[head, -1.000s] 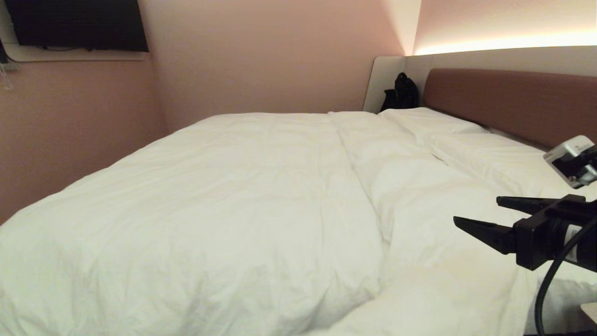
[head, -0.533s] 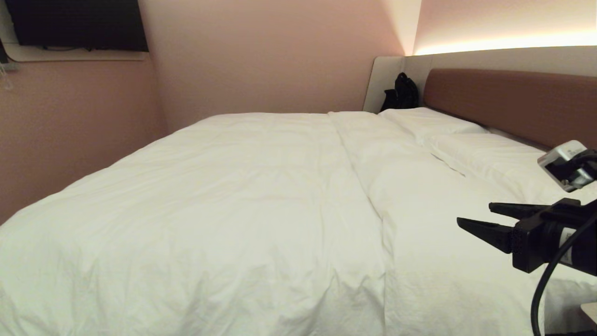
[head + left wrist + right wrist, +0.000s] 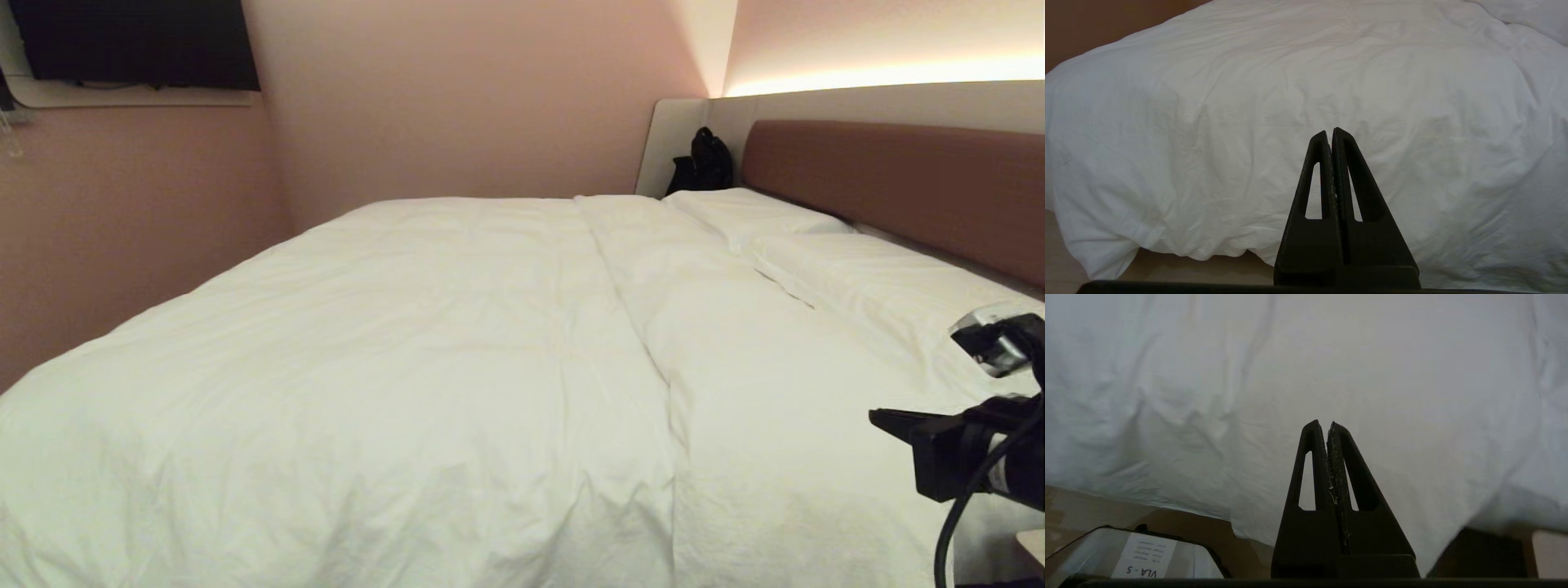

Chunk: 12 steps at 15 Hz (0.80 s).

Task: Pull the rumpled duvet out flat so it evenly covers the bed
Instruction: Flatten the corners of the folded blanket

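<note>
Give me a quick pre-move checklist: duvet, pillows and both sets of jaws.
1. Duvet spread over the bed, soft wrinkles only: ok.
2. Duvet's near edge hanging down the bed's side: ok.
3. Pillows uncovered at the headboard: ok.
4. Right gripper jaws shut, empty, clear of the duvet: ok.
5. Left gripper jaws shut, empty, off the duvet: ok.
6. Duvet's overhang on the far side: cannot tell.

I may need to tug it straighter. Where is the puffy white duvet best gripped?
Probably the puffy white duvet is best pinched at its lower hem hanging over the bed's side, coming from the robot's side. There the edge droops free in loose folds, as the left wrist view shows; on top it lies flat.
</note>
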Tool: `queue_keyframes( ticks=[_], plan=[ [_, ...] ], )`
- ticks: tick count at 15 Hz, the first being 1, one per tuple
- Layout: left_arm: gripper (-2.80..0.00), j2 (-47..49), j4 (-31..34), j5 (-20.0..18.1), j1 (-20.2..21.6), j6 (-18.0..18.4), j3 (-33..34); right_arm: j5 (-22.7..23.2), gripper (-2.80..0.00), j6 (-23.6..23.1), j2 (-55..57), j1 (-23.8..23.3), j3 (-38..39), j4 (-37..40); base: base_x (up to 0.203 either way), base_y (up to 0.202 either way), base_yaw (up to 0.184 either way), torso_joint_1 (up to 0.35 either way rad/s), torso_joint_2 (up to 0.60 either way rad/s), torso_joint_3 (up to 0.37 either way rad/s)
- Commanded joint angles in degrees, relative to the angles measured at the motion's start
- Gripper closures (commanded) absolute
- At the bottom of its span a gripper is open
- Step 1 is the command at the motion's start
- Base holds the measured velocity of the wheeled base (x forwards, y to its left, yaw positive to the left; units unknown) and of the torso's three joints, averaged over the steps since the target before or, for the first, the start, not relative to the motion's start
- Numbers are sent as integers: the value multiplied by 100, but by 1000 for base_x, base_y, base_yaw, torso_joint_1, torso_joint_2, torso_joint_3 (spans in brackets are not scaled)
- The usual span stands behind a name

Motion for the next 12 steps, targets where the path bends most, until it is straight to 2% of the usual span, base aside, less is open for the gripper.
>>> queue_keyframes(
  ticks=[1,3,6,9,12],
  plan=[
    [0,0,-2,1,3,-2,5,206,0,59,583,-746,4,-52,0,0,0,0,0,0],
    [0,0,-2,1,3,-2,5,700,0,67,970,-1100,-163,-86,0,0,0,0,0,0],
    [0,0,-2,1,3,-2,-4,706,0,19,1307,-1085,-474,-168,0,0,0,0,0,0],
    [0,0,-2,1,3,-2,5,459,0,-38,2889,-898,-1517,-261,0,0,0,0,0,0],
    [0,0,-2,1,3,-2,-4,114,0,-54,4110,-381,-2868,-270,0,0,0,0,0,0]
  ],
)
